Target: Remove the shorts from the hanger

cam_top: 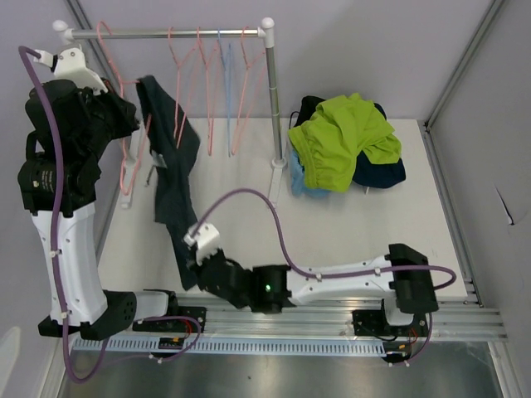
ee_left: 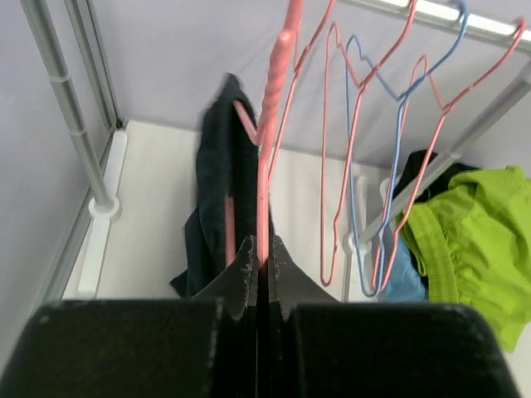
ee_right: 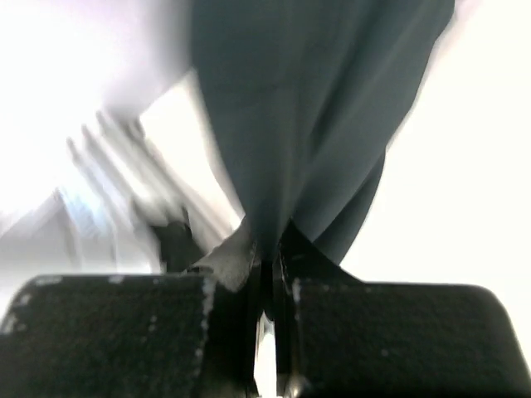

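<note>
The left gripper (ee_left: 264, 255) is clamped tight on a pink wire hanger (ee_left: 275, 83). The dark blue-green cloth shorts (cam_top: 168, 166) hang from it, and the right gripper (ee_right: 267, 253) is pinched closed on their lower hem.

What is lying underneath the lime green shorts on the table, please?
Under the lime green shorts, light blue cloth peeks out near-left and dark cloth right and behind; how many garments lie beneath is hidden.

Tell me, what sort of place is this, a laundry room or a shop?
Most likely a robot test cell, not a real laundry: a white table boxed in by plain panels, a clothes rail with wire hangers, and robot arms bolted to a metal track.
</note>
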Action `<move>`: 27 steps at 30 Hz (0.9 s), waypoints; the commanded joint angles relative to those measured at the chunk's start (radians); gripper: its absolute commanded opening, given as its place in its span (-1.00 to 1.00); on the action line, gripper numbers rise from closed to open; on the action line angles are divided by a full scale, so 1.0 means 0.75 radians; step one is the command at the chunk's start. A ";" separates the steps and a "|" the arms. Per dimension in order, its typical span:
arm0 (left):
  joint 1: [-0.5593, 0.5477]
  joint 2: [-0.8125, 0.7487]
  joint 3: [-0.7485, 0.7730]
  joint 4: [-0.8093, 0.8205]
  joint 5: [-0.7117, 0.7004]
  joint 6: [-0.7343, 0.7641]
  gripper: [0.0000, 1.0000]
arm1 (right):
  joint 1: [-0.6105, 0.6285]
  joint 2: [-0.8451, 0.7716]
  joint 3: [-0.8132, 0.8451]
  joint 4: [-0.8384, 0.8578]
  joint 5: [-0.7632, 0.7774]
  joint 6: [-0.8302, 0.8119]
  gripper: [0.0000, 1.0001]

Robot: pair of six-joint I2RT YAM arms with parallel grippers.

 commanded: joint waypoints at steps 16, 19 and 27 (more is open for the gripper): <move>-0.003 -0.497 -0.574 0.092 0.214 -0.281 -1.00 | -0.254 0.125 0.472 0.005 -0.047 -0.216 -1.00; -0.007 -0.598 -0.712 0.012 0.218 -0.306 -1.00 | -0.346 0.324 0.826 -0.145 -0.109 -0.264 -1.00; -0.035 -0.609 -0.708 0.004 0.034 -0.242 -1.00 | -0.294 0.088 0.503 -0.135 -0.101 -0.147 -1.00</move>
